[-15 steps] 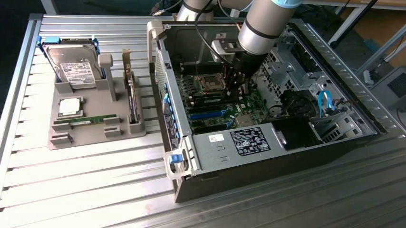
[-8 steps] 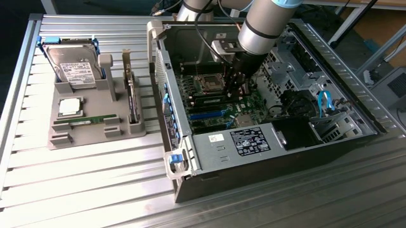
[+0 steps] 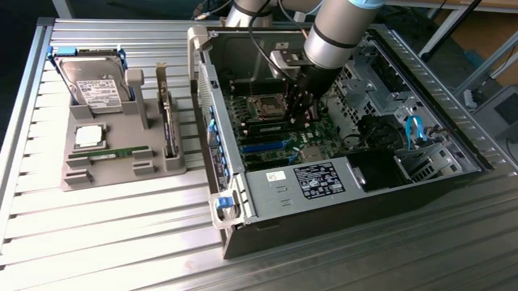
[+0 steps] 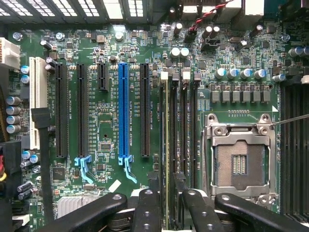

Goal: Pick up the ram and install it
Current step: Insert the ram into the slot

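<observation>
ram [image 4: 166,135]: thin green stick on edge in motherboard [image 4: 108,121], beside CPU socket [image 4: 240,164] | handling: probably light, stiff, fragile; hold by long edges, off the chips | claw [image 4: 166,193]: part open, fingers astride the ram, seemingly not gripping | arm [image 3: 340,30]: reaching steeply down into PC case [image 3: 267,200]

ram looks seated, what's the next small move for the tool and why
Probably lift the tool straight up. Its jaws stand open on either side of the ram, which sits edge-on in its memory slot, so nothing is gripped and a sideways move might knock it.
</observation>
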You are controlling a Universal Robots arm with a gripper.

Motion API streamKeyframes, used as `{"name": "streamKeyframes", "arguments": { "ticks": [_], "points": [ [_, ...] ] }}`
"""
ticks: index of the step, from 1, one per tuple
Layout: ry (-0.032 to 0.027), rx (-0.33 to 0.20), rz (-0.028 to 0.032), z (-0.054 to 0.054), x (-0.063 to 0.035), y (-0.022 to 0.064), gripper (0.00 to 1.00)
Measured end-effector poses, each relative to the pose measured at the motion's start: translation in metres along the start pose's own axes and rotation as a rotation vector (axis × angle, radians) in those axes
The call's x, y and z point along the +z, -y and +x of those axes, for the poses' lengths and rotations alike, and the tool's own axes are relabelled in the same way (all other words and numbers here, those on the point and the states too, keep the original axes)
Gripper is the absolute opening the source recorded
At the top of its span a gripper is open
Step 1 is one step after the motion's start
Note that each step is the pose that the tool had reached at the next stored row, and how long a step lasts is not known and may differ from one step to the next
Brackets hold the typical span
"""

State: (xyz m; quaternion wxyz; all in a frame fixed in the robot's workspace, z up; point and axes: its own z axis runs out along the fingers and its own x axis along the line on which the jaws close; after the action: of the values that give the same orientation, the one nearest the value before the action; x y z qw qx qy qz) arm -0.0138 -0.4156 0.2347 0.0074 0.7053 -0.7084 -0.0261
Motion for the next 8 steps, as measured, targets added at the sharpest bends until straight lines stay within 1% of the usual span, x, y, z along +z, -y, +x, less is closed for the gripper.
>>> {"name": "streamKeyframes", "arguments": {
  "ticks": [1,5,8],
  "points": [
    [0.0002,0.000,0.0001,0.000,-0.0057,-0.0003,0.25],
    [0.0001,0.000,0.0000,0.000,-0.0174,-0.0009,0.25],
    [0.0000,0.000,0.0000,-0.001,-0.0279,-0.0013,0.25]
  ]
}}
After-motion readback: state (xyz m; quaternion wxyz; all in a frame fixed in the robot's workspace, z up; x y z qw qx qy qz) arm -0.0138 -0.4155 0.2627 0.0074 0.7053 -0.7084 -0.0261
